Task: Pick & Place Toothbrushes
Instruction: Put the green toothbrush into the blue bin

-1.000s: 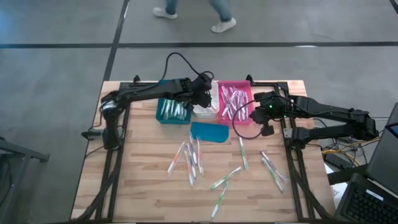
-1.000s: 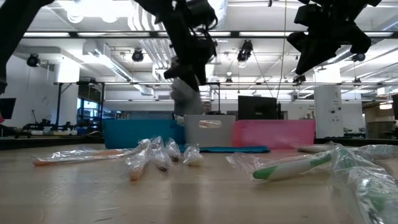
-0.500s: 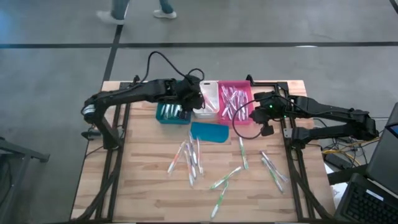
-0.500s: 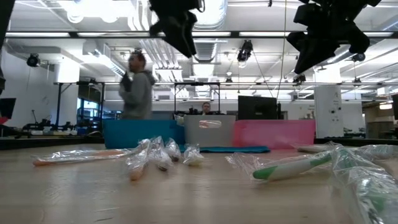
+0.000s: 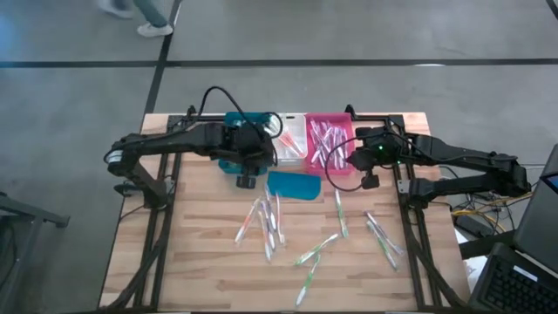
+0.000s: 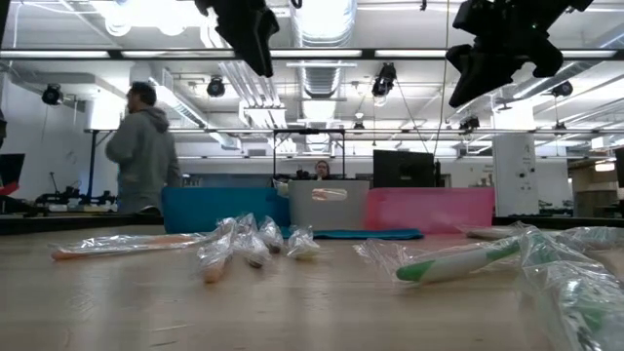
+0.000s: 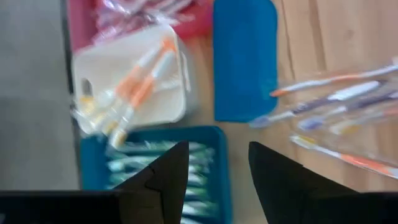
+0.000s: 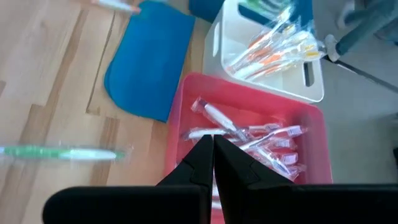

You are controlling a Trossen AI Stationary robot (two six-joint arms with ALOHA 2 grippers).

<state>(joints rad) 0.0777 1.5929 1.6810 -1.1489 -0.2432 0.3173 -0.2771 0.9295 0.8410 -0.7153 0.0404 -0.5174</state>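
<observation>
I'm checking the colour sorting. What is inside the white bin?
The white bin holds a few wrapped toothbrushes with orange accents, lying slanted. Whatever lies beneath them is covered. The open left end effector hovers above the bins.

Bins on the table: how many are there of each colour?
blue bin: 1
white bin: 1
pink bin: 1
Total: 3

Wrapped toothbrushes (image 5: 272, 218) scattered flat on the wood, others sorted in three bins
</observation>
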